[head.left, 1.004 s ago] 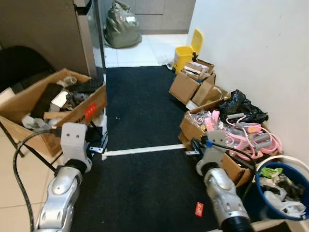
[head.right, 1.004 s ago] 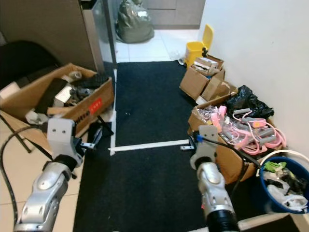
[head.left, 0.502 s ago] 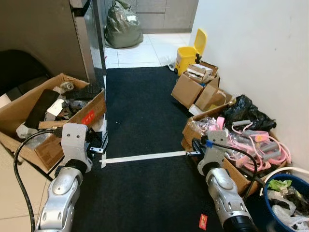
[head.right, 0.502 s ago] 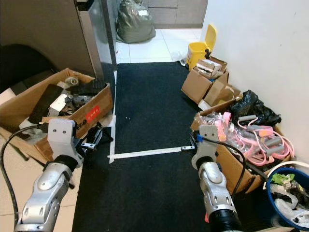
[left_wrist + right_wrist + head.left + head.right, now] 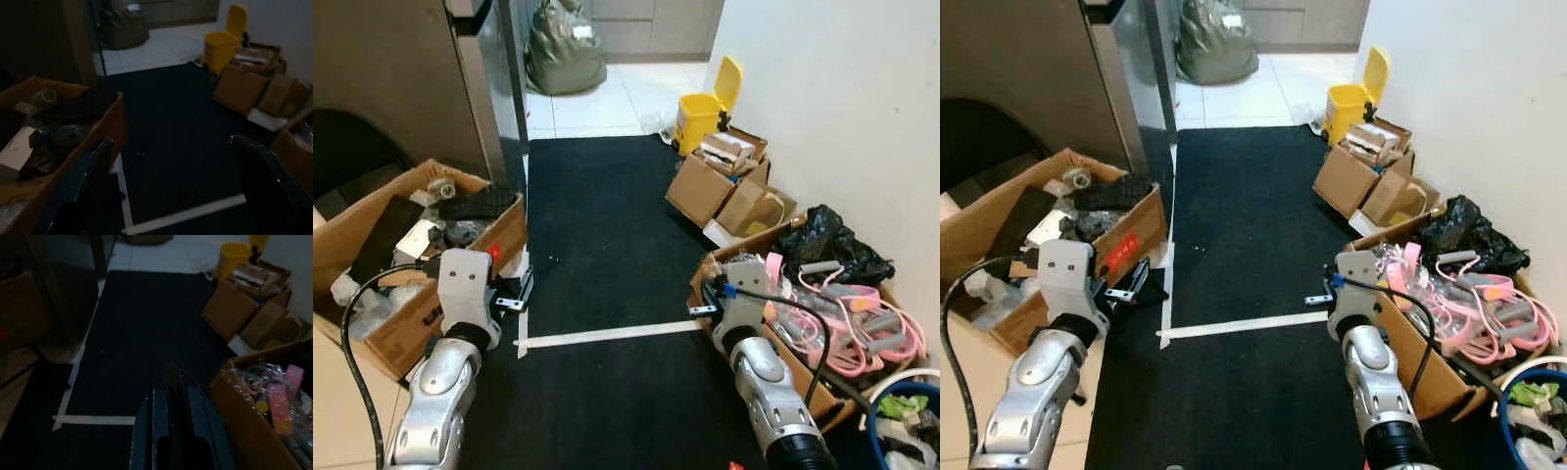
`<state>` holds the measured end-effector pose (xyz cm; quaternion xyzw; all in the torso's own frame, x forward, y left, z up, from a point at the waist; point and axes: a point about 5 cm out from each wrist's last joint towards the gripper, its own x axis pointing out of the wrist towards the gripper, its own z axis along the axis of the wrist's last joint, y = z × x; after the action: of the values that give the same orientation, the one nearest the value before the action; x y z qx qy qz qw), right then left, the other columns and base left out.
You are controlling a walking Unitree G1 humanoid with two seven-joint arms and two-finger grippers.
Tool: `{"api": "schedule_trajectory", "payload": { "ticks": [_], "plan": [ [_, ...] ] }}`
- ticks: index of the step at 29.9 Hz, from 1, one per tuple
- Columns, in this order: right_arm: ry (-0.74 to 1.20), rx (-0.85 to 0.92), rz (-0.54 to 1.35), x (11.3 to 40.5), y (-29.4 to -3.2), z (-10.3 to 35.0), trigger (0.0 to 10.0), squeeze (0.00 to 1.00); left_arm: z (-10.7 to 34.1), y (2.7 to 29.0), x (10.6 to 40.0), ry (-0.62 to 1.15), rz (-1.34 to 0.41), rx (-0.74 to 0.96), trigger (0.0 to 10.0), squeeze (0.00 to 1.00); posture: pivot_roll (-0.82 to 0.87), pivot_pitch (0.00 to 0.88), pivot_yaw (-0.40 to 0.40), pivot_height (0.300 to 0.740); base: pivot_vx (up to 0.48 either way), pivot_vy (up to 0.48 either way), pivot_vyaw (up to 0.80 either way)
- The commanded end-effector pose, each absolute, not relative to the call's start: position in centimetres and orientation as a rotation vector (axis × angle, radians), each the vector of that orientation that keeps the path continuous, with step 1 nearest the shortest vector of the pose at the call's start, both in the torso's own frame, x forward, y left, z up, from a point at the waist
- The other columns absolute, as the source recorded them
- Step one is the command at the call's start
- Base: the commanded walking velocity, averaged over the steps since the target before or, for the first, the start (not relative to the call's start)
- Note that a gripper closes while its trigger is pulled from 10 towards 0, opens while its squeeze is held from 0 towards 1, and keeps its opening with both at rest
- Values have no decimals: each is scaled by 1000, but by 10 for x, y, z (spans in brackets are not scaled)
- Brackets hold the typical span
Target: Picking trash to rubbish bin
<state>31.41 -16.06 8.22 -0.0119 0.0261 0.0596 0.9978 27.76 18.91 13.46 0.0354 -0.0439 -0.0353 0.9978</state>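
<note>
Both arms are travelling forward along the black mat point(image 5: 597, 215), left fingers point(image 5: 93, 166) hanging released, right fingers point(image 5: 159, 411) clenched, while the yellow rubbish bin point(image 5: 705, 106) ahead is drawing nearer and the red scrap point(image 5: 734, 466) is falling behind.

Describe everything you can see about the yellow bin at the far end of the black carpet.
The yellow bin is a small plastic pedal-type rubbish bin standing upright at the far right corner of the black carpet, close to the white wall. Its hinged lid is raised and leans back. An open cardboard box sits right beside it. Its contents cannot be made out.
</note>
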Motion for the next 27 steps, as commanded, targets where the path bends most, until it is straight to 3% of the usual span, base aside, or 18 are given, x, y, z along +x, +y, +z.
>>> {"api": "schedule_trajectory", "payload": {
  "ticks": [1, 27],
  "plan": [
    [54, -21, 134, 314, -155, 81, 10000, 0, 133, 192, 275, -81, -59, 81, 10000, 0, 10, 128, -33, 740, 375, 0, 631],
    [45, -34, 136, 315, -154, 82, 10000, 0, 133, 191, 275, -80, -61, 86, 10000, 0, 11, 137, -36, 740, 376, 0, 747]
  ]
}}
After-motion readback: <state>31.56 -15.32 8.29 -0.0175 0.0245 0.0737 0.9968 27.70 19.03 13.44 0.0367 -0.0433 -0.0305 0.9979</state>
